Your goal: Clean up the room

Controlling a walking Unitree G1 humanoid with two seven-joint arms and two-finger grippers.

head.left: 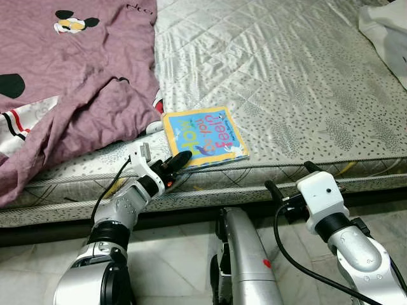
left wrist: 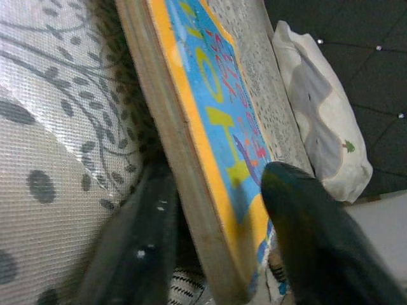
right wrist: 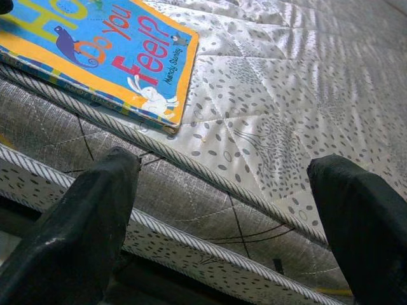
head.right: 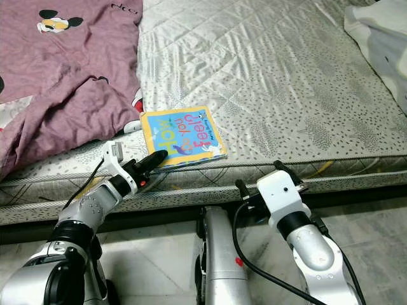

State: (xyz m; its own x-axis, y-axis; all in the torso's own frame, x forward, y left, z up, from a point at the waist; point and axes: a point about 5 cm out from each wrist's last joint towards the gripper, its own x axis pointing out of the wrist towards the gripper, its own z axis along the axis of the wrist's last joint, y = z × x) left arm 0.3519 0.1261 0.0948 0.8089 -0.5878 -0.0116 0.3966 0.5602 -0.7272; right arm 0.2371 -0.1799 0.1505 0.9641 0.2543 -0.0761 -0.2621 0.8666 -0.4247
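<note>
A blue-and-yellow board book (head.left: 205, 136) lies at the near edge of a grey quilted mattress (head.left: 286, 82), just beside a purple blanket (head.left: 70, 82). The left gripper (head.left: 180, 159) pinches the book's near corner, one finger above & one below. The right gripper (head.left: 289, 181) hovers at the mattress edge, well right of the book, fingers wide apart, holding nothing.

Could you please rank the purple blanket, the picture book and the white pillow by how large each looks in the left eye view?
1. purple blanket, by far the largest, though cut off by the frame.
2. picture book, held at its corner by the left gripper.
3. white pillow, mostly out of frame, so its rank is unsure.
</note>
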